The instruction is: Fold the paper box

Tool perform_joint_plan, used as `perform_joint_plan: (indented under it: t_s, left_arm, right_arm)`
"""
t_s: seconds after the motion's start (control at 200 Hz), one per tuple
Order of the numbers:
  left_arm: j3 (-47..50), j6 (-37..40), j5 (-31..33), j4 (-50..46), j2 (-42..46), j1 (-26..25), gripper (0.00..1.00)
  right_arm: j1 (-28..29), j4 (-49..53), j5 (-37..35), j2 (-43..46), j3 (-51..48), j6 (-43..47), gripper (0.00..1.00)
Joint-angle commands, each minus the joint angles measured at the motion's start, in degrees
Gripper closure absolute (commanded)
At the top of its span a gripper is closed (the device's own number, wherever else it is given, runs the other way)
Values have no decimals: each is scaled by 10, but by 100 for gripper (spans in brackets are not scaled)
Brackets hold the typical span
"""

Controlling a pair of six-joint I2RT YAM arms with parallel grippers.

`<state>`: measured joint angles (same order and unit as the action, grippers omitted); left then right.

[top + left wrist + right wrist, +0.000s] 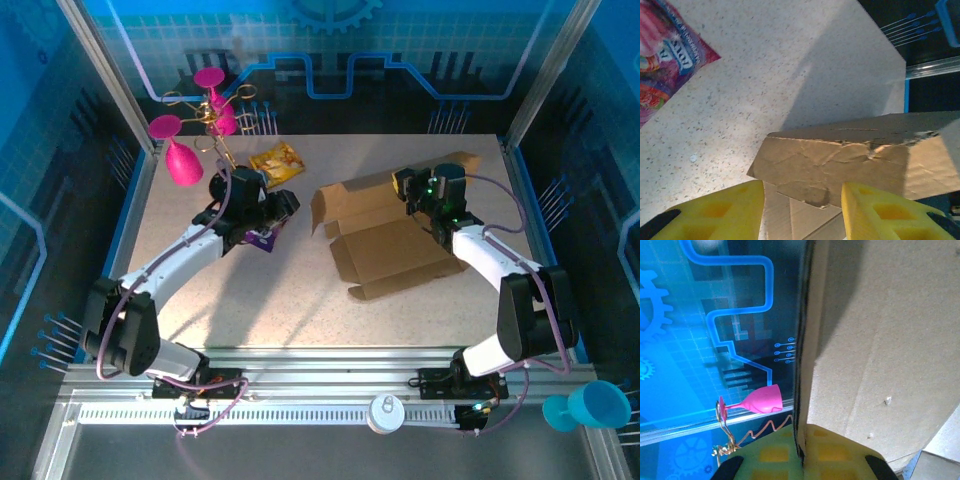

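Observation:
The paper box lies partly unfolded right of the table's middle, brown and unprinted, with its flaps spread. My right gripper hovers over the box's far edge. In the right wrist view the right gripper is shut on a raised panel of the paper box, whose edge runs between the pads. My left gripper hangs just left of the box. In the left wrist view it is open, its yellow fingers apart, and a creased flap of the box lies just beyond them.
A purple snack packet lies under the left arm's wrist, seen also as the purple packet. A yellow packet lies at the back. Pink goblets on a wire stand occupy the back left corner. A blue cup sits off the table, front right.

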<state>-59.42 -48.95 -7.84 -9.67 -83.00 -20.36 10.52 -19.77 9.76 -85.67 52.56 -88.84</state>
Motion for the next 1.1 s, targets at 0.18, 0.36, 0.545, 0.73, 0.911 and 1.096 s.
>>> perform_joint_plan:
  t_s: [0.18, 0.36, 0.545, 0.73, 0.911, 1.096]
  left_arm:
    - [12, 22, -19, 1, 9, -1, 55]
    - [31, 24, -19, 8, 18, -1, 54]
    - [26, 67, -29, -1, 12, 1, 56]
    - [-13, 159, -35, -26, -43, 3, 63]
    - [-37, 261, -50, -19, -86, -5, 65]
    - [-47, 352, -53, -12, -119, -18, 59]
  right_arm:
    - [-8, -88, 25, -10, -75, 41, 100]
    - [-10, -171, 45, -51, -108, 21, 100]
    - [-11, -131, 48, -53, -86, 26, 100]
    - [-14, -74, 64, -59, -60, 34, 100]
    - [-20, -50, 77, -70, -39, 36, 100]
    - [-21, -45, 88, -84, -25, 34, 100]
